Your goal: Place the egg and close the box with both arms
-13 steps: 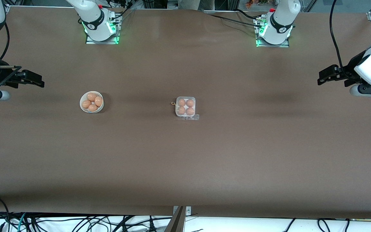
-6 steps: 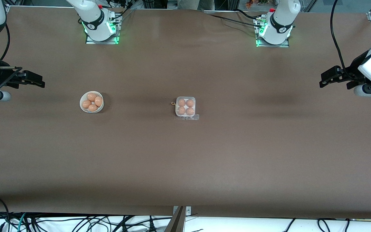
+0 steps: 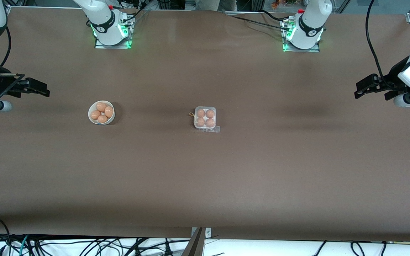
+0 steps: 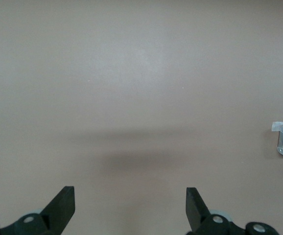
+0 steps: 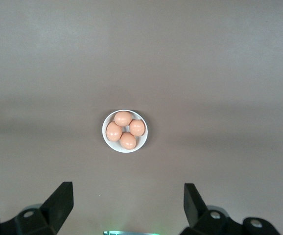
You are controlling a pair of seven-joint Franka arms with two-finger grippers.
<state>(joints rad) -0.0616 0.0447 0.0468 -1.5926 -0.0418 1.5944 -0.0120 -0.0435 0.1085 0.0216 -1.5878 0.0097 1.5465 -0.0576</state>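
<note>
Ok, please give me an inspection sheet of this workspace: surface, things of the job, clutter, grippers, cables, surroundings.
Surface: brown table, nothing spilled seen.
Job's things: box mid-table, four eggs in its cells, clear lid seemingly shut over them; whether latched cannot be told.
Other things: white bowl with four eggs, toward the right arm's end.
Clutter: nothing seen.
Grippers: left gripper open, empty, over bare table at its end; right gripper open, empty, over its end, with the bowl in its wrist view.
Cables: black cables bundled below the table edge nearest the front camera; more on both arms.
Surroundings: two lit arm bases along the table's top edge.
</note>
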